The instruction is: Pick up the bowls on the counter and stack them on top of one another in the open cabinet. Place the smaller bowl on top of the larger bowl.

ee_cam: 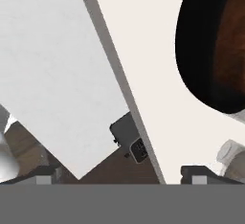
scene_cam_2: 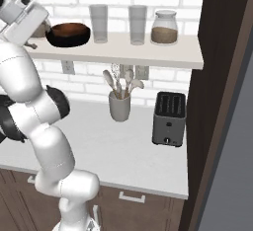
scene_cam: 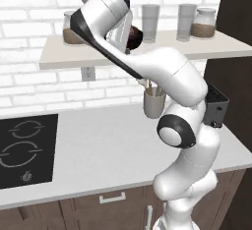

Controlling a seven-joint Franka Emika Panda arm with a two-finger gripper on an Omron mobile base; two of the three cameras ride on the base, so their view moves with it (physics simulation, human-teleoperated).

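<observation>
Reddish-brown on the inside and black on the outside, the two bowls sit nested on the pale shelf [scene_cam_2: 148, 52]: the brown bowl [scene_cam_2: 69, 28] rests inside the black bowl [scene_cam_2: 66, 39], toward the left end of the shelf in the right base view. Both stand upright. The white arm reaches up to the shelf, and its gripper [scene_cam_2: 42, 27] is just beside the left rim of the bowls. The fingers are spread. In the hand view the brown bowl [ee_cam: 229, 41] with its black rim is at the upper right, on the shelf.

To the right of the bowls on the shelf stand two grey glasses [scene_cam_2: 99, 22] and a jar [scene_cam_2: 164, 27]. Below, on the white counter [scene_cam_2: 123, 146], are a utensil cup [scene_cam_2: 119, 107] and a dark toaster [scene_cam_2: 169, 119] to its right.
</observation>
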